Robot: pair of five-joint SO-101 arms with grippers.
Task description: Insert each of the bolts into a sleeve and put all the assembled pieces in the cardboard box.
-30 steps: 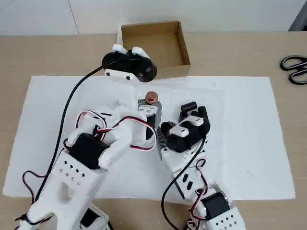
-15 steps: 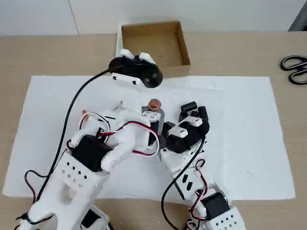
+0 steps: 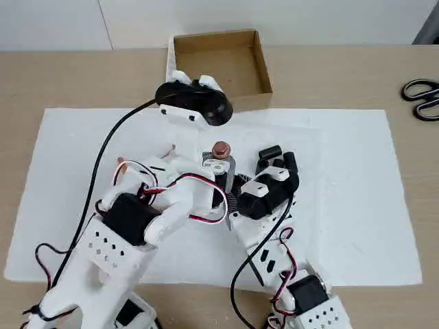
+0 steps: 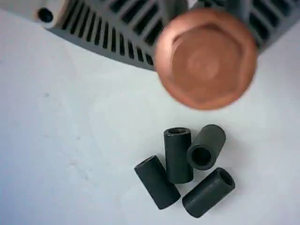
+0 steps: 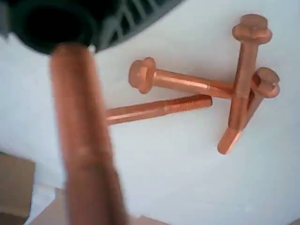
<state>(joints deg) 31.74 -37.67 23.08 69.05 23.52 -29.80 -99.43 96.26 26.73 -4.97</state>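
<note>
**Findings.** Your left pincer (image 3: 218, 164) is clamped on a copper bolt (image 4: 206, 58), whose head stands up out of the jaws. Your right pincer (image 5: 51, 14) grips a black sleeve (image 5: 42, 33). The bolt's shank runs right up to the sleeve's mouth, close against that pincer, but I cannot tell whether the tip has entered the bore. Four loose sleeves (image 4: 183, 168) lie clustered beneath the left pincer on the white sheet (image 3: 357, 192). Four loose bolts (image 5: 206, 89) lie beyond the right pincer. The cardboard box (image 3: 230, 68) sits on the table (image 3: 68, 75), beyond both pincers.

**Risks, in my judgement.**
- If the shank meets the bore at an angle, it will catch on the rim. Pushing then would twist the sleeve in its jaws or slide the bolt through yours.
- The two pincers work almost touching, so a sideways correction could knock them together.
- If you release the bolt before it seats, it may tip out and drop into the sleeves below. Those are round and would likely roll.
</note>
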